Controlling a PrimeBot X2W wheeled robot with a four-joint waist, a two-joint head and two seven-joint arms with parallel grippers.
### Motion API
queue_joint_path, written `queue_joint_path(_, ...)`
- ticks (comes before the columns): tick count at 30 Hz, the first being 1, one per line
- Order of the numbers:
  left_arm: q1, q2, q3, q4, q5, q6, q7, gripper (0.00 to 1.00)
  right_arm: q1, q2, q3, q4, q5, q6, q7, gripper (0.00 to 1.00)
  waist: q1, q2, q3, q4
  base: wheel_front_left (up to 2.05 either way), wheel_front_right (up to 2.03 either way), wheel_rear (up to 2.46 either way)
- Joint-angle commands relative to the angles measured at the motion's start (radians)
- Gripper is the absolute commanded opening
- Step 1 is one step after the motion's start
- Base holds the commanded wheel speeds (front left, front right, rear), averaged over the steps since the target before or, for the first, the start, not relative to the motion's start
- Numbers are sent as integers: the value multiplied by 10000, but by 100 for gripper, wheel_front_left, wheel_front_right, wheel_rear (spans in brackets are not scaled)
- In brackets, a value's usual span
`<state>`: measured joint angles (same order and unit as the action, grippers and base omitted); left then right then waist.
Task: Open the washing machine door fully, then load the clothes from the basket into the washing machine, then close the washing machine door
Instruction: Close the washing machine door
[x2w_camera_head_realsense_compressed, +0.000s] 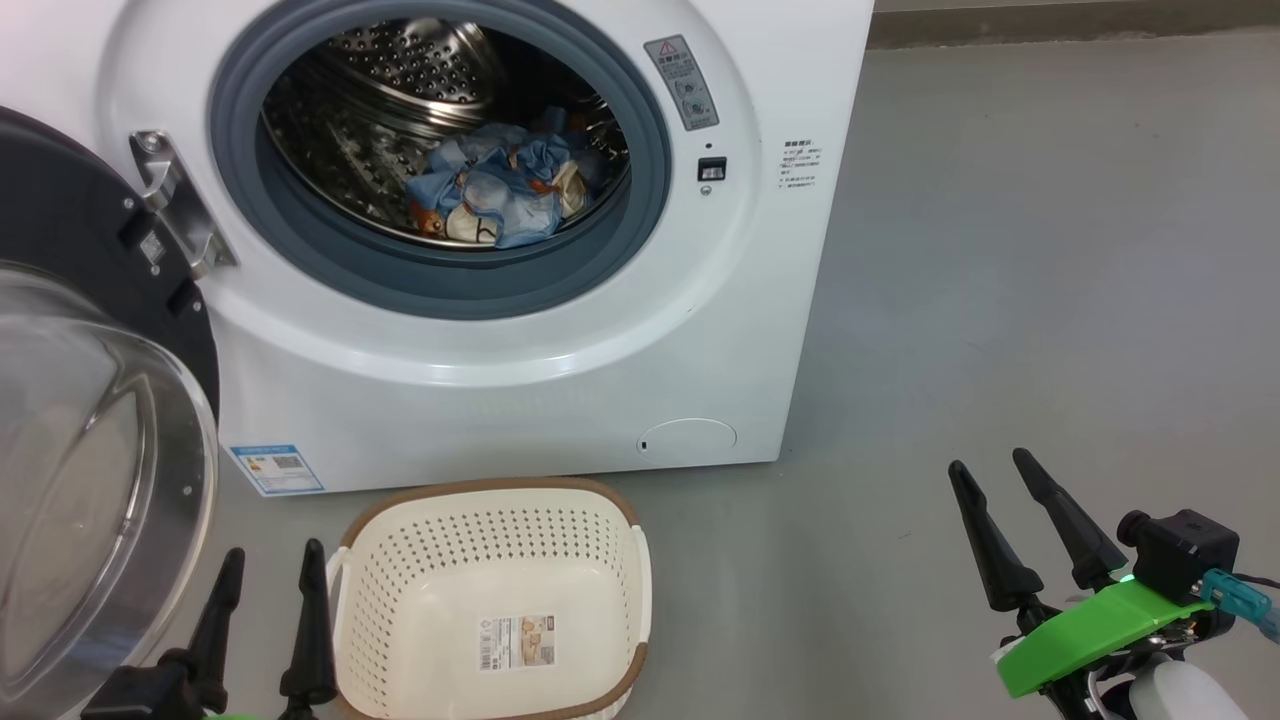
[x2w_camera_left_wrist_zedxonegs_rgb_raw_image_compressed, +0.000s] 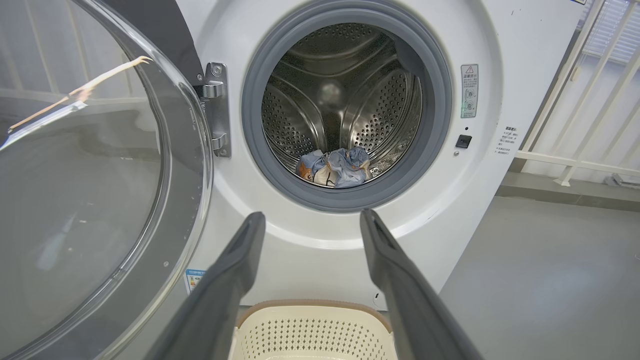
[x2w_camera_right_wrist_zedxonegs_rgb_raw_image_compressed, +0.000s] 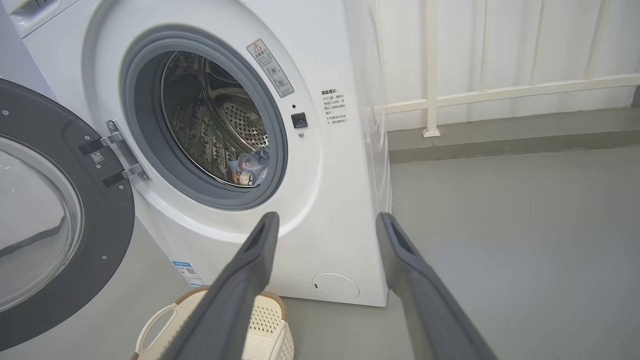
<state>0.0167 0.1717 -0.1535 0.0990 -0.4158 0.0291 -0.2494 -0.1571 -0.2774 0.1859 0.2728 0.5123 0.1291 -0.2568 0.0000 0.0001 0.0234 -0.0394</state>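
The washing machine (x2w_camera_head_realsense_compressed: 560, 360) (x2w_camera_left_wrist_zedxonegs_rgb_raw_image_compressed: 320, 250) (x2w_camera_right_wrist_zedxonegs_rgb_raw_image_compressed: 330, 210) stands white ahead of me. Its door (x2w_camera_head_realsense_compressed: 90, 430) (x2w_camera_left_wrist_zedxonegs_rgb_raw_image_compressed: 90, 190) (x2w_camera_right_wrist_zedxonegs_rgb_raw_image_compressed: 55, 220) hangs swung wide open on the left, black rim and glass bowl facing me. The clothes (x2w_camera_head_realsense_compressed: 500, 190) (x2w_camera_left_wrist_zedxonegs_rgb_raw_image_compressed: 335, 167) (x2w_camera_right_wrist_zedxonegs_rgb_raw_image_compressed: 250, 170), light blue with orange-brown prints, lie bundled at the front of the steel drum. The basket (x2w_camera_head_realsense_compressed: 400, 600) (x2w_camera_left_wrist_zedxonegs_rgb_raw_image_compressed: 310, 330) (x2w_camera_right_wrist_zedxonegs_rgb_raw_image_compressed: 265, 320) sits on the floor before the machine with nothing in it but its paper label. My left gripper (x2w_camera_head_realsense_compressed: 270, 570) (x2w_camera_left_wrist_zedxonegs_rgb_raw_image_compressed: 310, 220) is open beside the basket's left handle. My right gripper (x2w_camera_head_realsense_compressed: 995, 470) (x2w_camera_right_wrist_zedxonegs_rgb_raw_image_compressed: 325, 220) is open, low at the right, over bare floor.
Grey floor (x2w_camera_head_realsense_compressed: 1000, 250) stretches to the right of the machine. A white railing (x2w_camera_right_wrist_zedxonegs_rgb_raw_image_compressed: 500, 90) (x2w_camera_left_wrist_zedxonegs_rgb_raw_image_compressed: 575, 100) and a low grey kerb run behind it. The open door's glass bowl bulges close to my left gripper.
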Motion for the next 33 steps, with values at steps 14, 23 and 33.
queue_joint_path(14,-298,154,404,-144,86,-15,-124,100,22,-49,130,-201,30,16,-49,100,0,-1,-63,460,0,0,0)
queue_joint_path(23,-203,149,516,-84,180,127,-124,100,60,-34,223,-169,72,16,-49,100,0,-1,-247,1378,0,0,0)
queue_joint_path(33,-157,232,521,4,215,250,-105,100,56,57,344,-140,109,16,-49,100,0,-1,-305,2501,0,0,0)
